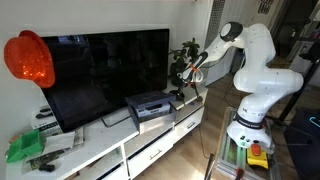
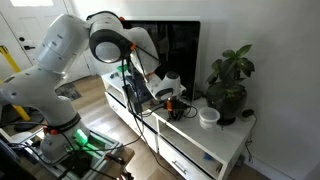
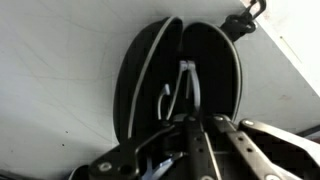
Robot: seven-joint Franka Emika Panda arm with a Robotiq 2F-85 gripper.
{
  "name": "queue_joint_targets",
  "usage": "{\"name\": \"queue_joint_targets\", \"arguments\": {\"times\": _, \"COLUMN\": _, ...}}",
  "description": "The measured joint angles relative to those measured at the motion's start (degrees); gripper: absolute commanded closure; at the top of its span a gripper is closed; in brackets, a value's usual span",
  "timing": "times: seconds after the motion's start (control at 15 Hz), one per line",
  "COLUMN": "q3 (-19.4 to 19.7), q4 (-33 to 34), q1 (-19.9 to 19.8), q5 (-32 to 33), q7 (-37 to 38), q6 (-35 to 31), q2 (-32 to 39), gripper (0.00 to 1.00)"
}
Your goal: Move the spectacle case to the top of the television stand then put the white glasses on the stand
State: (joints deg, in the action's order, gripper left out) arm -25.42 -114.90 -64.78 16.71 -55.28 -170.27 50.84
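Observation:
In the wrist view the spectacle case [image 3: 140,75], a dark oval clamshell, lies open on the white top of the television stand [image 3: 60,60]. Thin white glasses [image 3: 187,85] stand up in its opening. My gripper [image 3: 192,120] reaches into the case with its fingers pressed together on the white frame. In both exterior views the gripper [image 1: 182,88] [image 2: 170,100] points down over the end of the television stand [image 1: 150,142] [image 2: 215,148], beside the television [image 1: 105,70]. The case is too small to make out there.
A black-and-grey flat box [image 1: 150,105] lies in front of the television. A potted plant [image 2: 228,85] and a white bowl [image 2: 208,117] stand at the stand's end. A red object [image 1: 28,58] and green items [image 1: 25,148] sit at the other end.

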Motion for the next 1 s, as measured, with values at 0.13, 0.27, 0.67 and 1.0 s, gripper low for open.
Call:
{"name": "queue_joint_targets", "arguments": {"times": 0.13, "q3": -0.41, "q4": -1.08, "q1": 0.01, "q5": -0.08, "q7": 0.00, "q6": -0.10, "q2": -1.59, "gripper": 0.99}}
{"name": "queue_joint_targets", "arguments": {"times": 0.27, "q3": -1.19, "q4": -2.84, "q1": -0.10, "q5": -0.47, "q7": 0.00, "q6": -0.33, "q2": -3.83, "gripper": 0.99}}
{"name": "queue_joint_targets", "arguments": {"times": 0.67, "q3": -3.08, "q4": -10.76, "q1": -0.94, "q5": -3.04, "q7": 0.66, "q6": -4.53, "q2": -12.50, "gripper": 0.99}}
{"name": "queue_joint_targets", "arguments": {"times": 1.0, "q3": -2.46, "q4": -14.34, "q1": -3.63, "q5": -4.88, "q7": 1.73, "q6": -7.32, "q2": -14.50, "gripper": 0.99}}
